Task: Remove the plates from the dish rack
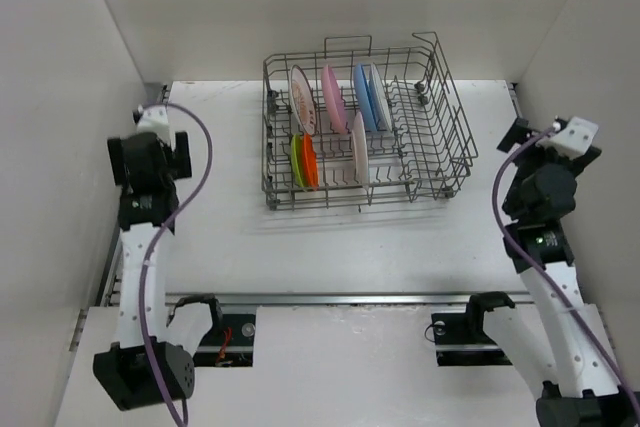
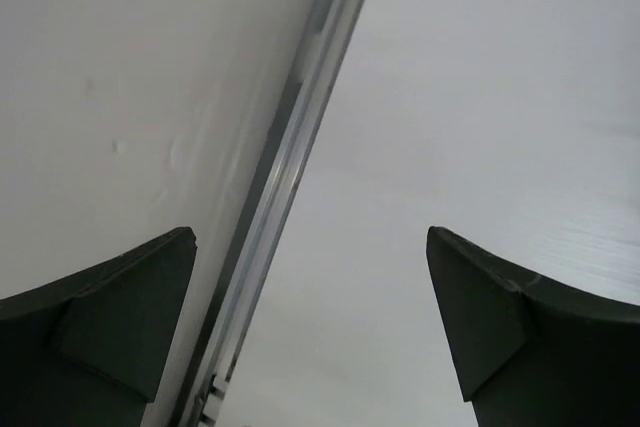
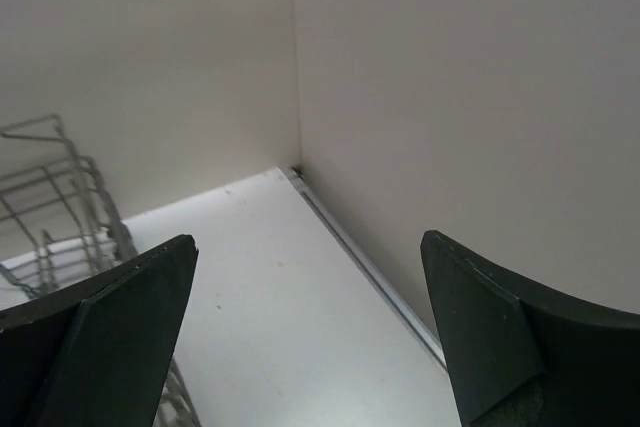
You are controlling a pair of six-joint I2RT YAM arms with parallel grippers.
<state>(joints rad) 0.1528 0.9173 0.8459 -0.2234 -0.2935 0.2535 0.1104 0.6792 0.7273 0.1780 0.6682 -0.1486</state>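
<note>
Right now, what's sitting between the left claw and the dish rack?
Nothing: the top view shows only bare white table between the left claw and the dish rack.

Seen from above, the left arm (image 1: 135,282) at 8 o'clock and the right arm (image 1: 556,292) at 4 o'clock match: white tubular links dotted with small dark marks, bulky black joint housings, black bases. A purple cable (image 1: 204,142) trails along each from a white wrist block (image 1: 152,115). The fingers (image 2: 110,327) are dark matte wedges.
</note>
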